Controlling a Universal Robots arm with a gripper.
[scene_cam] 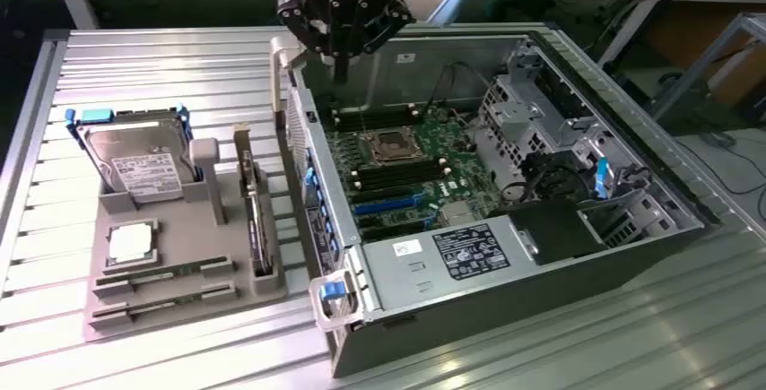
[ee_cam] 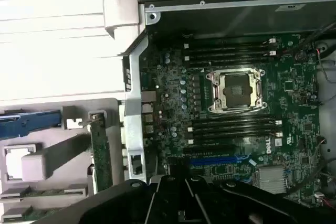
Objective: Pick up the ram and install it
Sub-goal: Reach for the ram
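Your gripper (scene_cam: 341, 72) is hanging with its fingers pressed together on nothing, above the rear edge of the open computer case (scene_cam: 396, 318). The ram (scene_cam: 161, 273) is lying well apart from them, toward the exterior view's left and nearer to that camera. It is resting in a slot of the grey tray (scene_cam: 257, 296), just beside its twin stick (scene_cam: 164, 297). Its long axis is running roughly across the exterior view, left to right.

Gripper (scene_cam: 341, 72) hangs in open air; below it, the motherboard (scene_cam: 413, 170) lies reachable between the case wall (scene_cam: 305, 139) and drive cage (scene_cam: 526, 121).
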